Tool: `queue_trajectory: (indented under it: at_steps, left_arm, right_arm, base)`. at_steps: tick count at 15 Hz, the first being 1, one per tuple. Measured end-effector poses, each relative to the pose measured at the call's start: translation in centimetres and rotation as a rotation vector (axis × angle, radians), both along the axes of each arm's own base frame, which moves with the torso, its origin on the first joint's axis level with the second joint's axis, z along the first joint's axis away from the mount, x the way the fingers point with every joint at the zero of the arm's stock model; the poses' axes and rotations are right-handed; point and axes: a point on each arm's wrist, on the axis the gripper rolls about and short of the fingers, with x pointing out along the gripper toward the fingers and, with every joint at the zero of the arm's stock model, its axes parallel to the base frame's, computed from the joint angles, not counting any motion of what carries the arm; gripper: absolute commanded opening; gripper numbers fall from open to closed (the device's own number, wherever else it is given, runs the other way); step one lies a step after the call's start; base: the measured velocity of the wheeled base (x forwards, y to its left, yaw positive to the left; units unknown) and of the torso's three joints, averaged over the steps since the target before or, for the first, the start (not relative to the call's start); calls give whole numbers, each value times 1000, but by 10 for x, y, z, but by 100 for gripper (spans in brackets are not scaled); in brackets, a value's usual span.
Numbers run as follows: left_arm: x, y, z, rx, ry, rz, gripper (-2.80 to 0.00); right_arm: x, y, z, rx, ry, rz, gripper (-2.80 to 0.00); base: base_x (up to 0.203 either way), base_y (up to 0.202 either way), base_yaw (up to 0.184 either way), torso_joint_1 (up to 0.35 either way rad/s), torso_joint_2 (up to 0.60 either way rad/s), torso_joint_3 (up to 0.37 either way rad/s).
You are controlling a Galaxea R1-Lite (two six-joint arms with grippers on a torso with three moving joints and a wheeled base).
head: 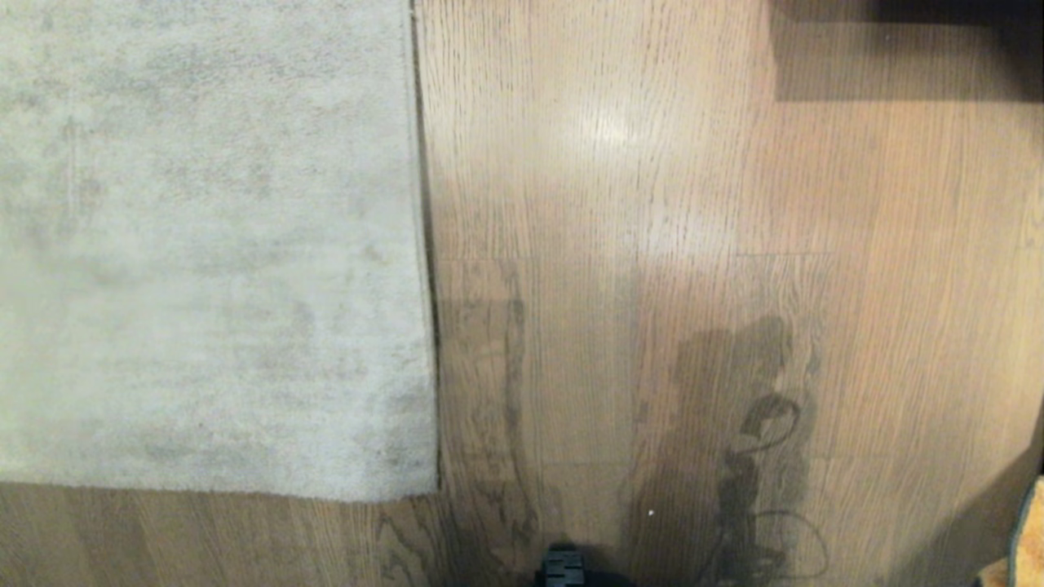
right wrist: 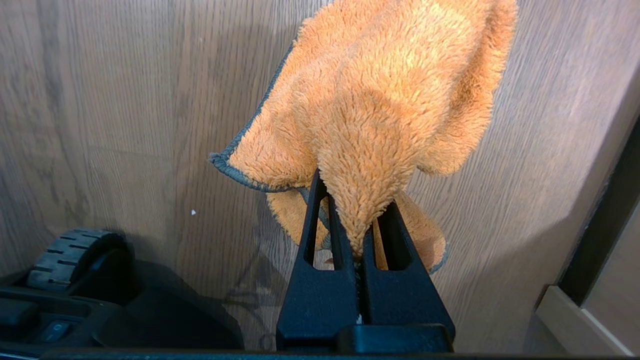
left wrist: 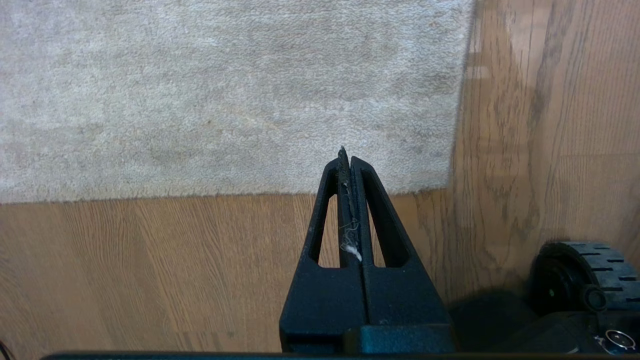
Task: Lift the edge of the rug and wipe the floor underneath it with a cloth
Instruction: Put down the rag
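- Where the rug edge (head: 424, 244) runs up the head view, it lies flat on the floor (head: 652, 204), with the pale grey-beige pile filling the left part of that view.
- Its near corner (head: 432, 489) also rests flat against the brown planks, and a second border runs off to the left from there.
- Seen from the left wrist, the same corner (left wrist: 450, 185) lies just beyond the tip of the left pincer (left wrist: 347, 157).
- That left pincer is closed with its two fingers pressed together and nothing between them except a few stray threads; it hangs above the floor near the rug border without touching it.
- An orange-tan fuzzy cloth (right wrist: 380, 100) with dark grey trim is clamped in the right pincer (right wrist: 357, 235), whose fingers are closed tightly on a bunched fold.
- Most of the cloth drapes forward past the fingertips, over bare floor well to the right of the rug.
- A sliver of the same orange cloth (head: 1032, 530) shows at the lower right corner of the head view.
- A black ridged wheel (left wrist: 585, 270) of the robot's base sits on the floor beside the left arm.
- A soft shadow (head: 742, 440) of the robot falls across the planks right of the rug.
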Motion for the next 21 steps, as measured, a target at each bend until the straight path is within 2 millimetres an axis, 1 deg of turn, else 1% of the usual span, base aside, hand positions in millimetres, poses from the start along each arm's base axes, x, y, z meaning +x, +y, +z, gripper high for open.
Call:
queue_trajectory:
  at_steps: [3,5,7,9,11,13,15,19,21]
  left_arm:
    - [0,0,0,0,0,0,-280]
    - [0,0,0,0,0,0,-280]
    - [0,0,0,-1,0,0,-280]
    - [0,0,0,0,0,0,-280]
    - [0,0,0,-1,0,0,-280]
    - [0,0,0,0,0,0,-280]
    - [0,0,0,-1,0,0,-280]
    - [0,0,0,-1,0,0,-280]
    - [0,0,0,-1,0,0,-280]
  right_arm:
    - [-5,0,23,0,-18,1,-280]
    - [-1,0,37,-1,-5,4,-280]
    - [10,0,50,-1,13,14,-280]
    - [27,0,63,0,30,25,-280]
    - [50,1,74,8,60,31,-280]
    - [78,1,83,35,84,12,-280]
    - [110,0,90,77,104,-45,-280]
    - [168,-7,89,152,141,-167,-280]
    - [195,-22,86,171,127,-255,-280]
  base:
    - [0,0,0,0,0,0]
    - [0,0,0,0,0,0]
    - [0,0,0,0,0,0]
    - [0,0,0,0,0,0]
    - [0,0,0,0,0,0]
    - [0,0,0,0,0,0]
    - [0,0,0,0,0,0]
    - [0,0,0,0,0,0]
    - [0,0,0,0,0,0]
